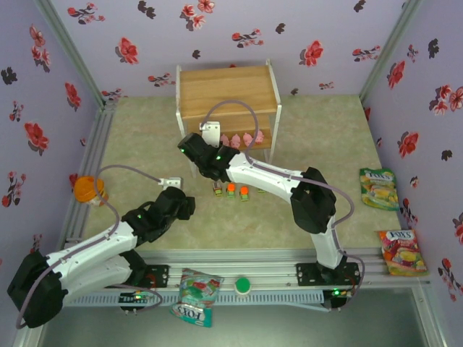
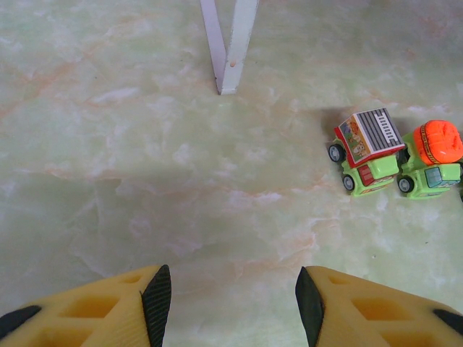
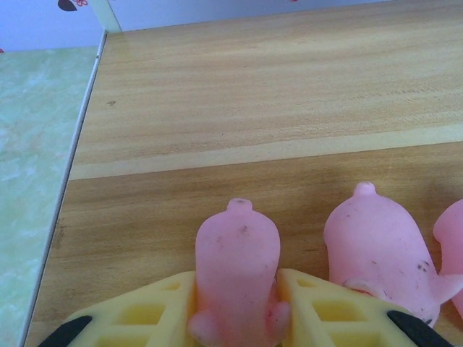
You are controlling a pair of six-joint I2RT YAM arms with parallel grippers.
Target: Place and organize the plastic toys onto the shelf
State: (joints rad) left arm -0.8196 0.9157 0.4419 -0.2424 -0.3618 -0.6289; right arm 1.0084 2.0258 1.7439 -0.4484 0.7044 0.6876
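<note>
The right fingers are closing around a pink pig, 1 yellow pad touching each flank. The pig is standing upright on the lower wooden board of the shelf, near the board's front edge. A second pig is sitting just beside it on the same board, and the edge of a third pig is showing at the right border of the wrist view.

From above, the right arm is reaching across the worktop into the lower tier of the shelf, which is standing against the far wall.

The left fingers are hanging open above bare worktop, holding nothing. Ahead of them and to the right, a stripe-topped car and an orange-topped car are touching side by side, near a white leg of the shelf. In the overhead view, a row of toy cars is sitting on the worktop in front of the shelf.
</note>
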